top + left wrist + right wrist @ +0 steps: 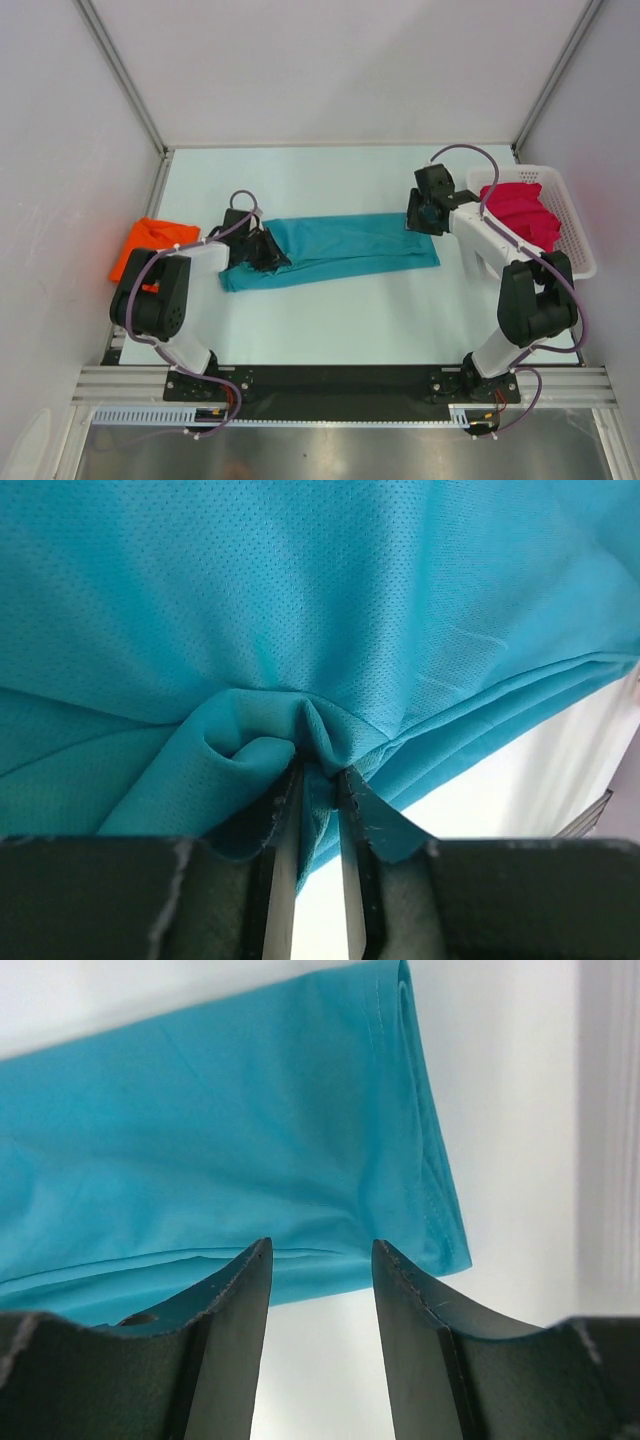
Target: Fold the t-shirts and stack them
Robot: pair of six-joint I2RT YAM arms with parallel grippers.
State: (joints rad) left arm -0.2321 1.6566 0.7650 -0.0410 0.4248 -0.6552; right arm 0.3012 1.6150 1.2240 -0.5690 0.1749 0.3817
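Left gripper (318,772) pinched tight on a bunched ridge of the teal mesh-knit short-sleeved t-shirt (340,248), right gripper (320,1255) part open over the other end with nothing in it.

The shirt's lying as a long folded strip across the middle of the pale table (350,320), between my two arms. The bright orange cloth t-shirt (150,240) sits at the left edge, and the magenta-pink cloth t-shirt (525,210) is heaped in the white slotted plastic basket (580,250). I reckon this fabric is light, floppy and a bit slinky, so it'll sag instead of holding a crease. Best bet is grabbing the end corners, right through all the layers.
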